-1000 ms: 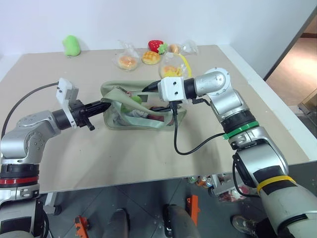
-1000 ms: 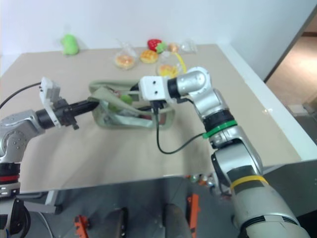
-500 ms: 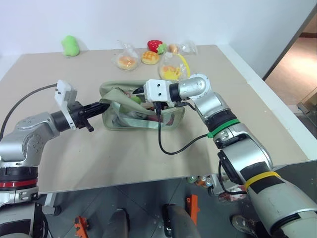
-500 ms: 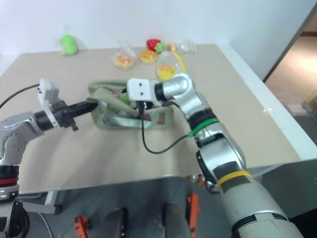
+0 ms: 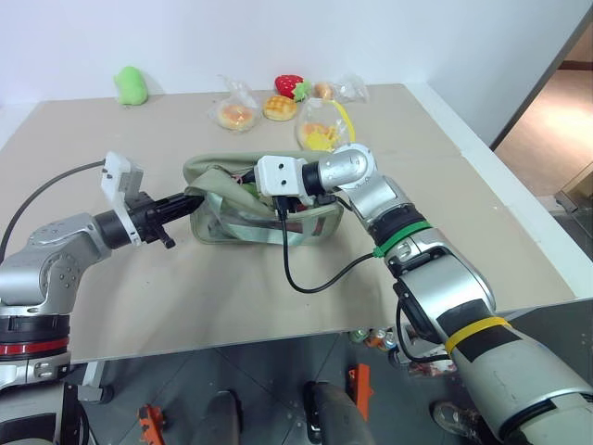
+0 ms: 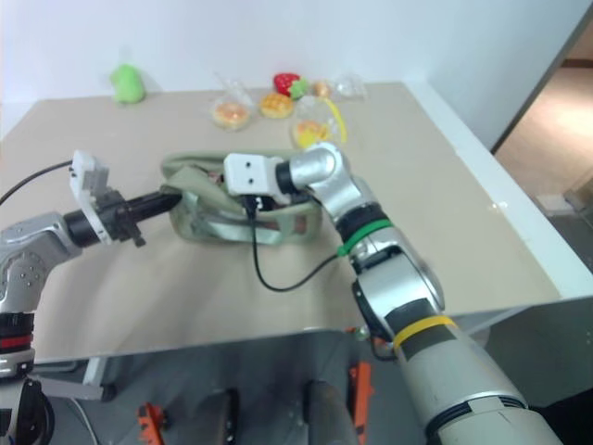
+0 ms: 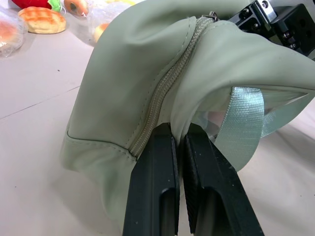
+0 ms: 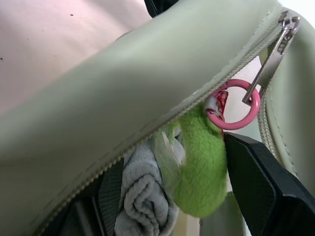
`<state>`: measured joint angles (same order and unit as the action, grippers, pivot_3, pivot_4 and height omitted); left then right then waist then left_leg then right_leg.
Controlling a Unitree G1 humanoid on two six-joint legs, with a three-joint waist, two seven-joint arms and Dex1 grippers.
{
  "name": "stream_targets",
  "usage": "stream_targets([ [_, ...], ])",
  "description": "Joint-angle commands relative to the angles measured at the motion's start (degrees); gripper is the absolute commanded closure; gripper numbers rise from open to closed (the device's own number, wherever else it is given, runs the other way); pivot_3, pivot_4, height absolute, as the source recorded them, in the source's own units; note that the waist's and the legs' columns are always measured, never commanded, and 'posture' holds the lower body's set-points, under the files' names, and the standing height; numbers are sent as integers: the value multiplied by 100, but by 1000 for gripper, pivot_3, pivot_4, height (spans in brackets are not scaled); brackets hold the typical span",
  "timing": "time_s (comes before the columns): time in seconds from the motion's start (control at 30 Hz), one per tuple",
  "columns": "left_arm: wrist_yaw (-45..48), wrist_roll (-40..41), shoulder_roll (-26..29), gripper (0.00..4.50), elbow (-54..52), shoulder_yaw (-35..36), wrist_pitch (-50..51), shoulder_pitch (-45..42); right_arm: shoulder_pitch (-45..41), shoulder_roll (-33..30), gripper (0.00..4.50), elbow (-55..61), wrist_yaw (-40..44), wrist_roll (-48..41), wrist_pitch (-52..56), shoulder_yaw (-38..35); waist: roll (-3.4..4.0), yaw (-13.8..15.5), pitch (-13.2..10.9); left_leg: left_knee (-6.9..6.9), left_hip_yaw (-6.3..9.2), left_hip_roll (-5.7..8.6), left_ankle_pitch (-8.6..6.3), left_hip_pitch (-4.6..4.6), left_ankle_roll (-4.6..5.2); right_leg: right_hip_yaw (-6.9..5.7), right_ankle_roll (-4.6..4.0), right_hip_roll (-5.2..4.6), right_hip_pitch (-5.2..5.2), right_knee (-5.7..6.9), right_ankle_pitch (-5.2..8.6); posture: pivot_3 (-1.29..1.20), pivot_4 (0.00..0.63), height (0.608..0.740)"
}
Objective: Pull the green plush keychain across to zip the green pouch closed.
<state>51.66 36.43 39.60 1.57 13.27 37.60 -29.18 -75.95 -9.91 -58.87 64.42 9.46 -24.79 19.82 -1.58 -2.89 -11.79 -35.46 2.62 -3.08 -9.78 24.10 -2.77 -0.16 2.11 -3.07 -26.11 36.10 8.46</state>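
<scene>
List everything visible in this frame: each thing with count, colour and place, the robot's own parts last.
Green pouch: one, pale sage green, middle of the table, zip partly open.
Green plush keychain: one, lime green, at the pouch's zip opening, on a pink ring hooked to the zip pull.
Grey rolled cloth: one, inside the pouch.
Green plush blob: one, far left of the table.
Clear bags of toy food: several, orange, yellow and red contents, far edge of the table.
Table: one, beige.
Left end effector: black fingers shut on the pouch's end fabric beside the zip.
Right end effector: black fingers either side of the keychain.
</scene>
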Motion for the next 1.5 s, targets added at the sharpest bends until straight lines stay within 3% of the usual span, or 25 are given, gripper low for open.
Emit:
stream_targets([
  [0.03, -50, 113, 52, 4500, -236, 245, -90, -50, -277, 191, 1320, -99, -61, 6, 28, -70, 0, -1, 0, 0, 0, -1, 0, 0, 0, 0, -1, 1, 0, 0, 0, 0, 150, 740],
  [0.2, -63, 106, 32, 4500, -239, 224, -93, -49, -424, 282, 1320, -305, -275, 55, -5, -108, 0, 1, 0, 1, 1, -1, 0, 2, 0, 0, -2, 2, 0, 0, 1, 0, 150, 740],
  [0.33, -79, 118, 32, 4500, -251, 222, -90, -45, -474, 322, 2440, -413, -398, 57, -54, -151, 0, 0, 0, 2, 1, -1, 0, 1, 0, 1, -2, 2, -1, 0, 1, 0, 150, 740],
  [0.53, -88, 113, 10, 4500, -231, 201, -107, -41, -529, 312, 4464, -512, -464, 59, -84, -181, 0, 1, 0, 1, 1, -2, 0, 2, 0, 2, -2, 3, -1, 0, 1, 0, 150, 740],
  [0.8, -70, 100, -20, 4500, -197, 160, -111, -71, -823, -37, 4464, -613, -487, 71, -91, -263, 0, 2, 0, 1, 1, -1, 0, 3, 0, 3, -3, 3, -1, 0, 1, 0, 150, 740],
  [1.03, -25, 74, -37, 4500, -111, 115, -145, -113, -1145, -606, 4464, -270, 303, -267, 52, -569, 0, 7, 0, 2, 1, -1, 0, 5, 0, 3, -2, 3, -1, -2, 2, 0, 150, 740],
  [1.5, 79, -29, -157, 4500, 137, -20, -264, -320, -925, -1289, 4464, 733, 849, -408, 225, -644, 0, 27, 0, 0, 1, 1, 1, 6, -2, 6, -1, 3, 1, -1, 2, 0, 150, 740],
])
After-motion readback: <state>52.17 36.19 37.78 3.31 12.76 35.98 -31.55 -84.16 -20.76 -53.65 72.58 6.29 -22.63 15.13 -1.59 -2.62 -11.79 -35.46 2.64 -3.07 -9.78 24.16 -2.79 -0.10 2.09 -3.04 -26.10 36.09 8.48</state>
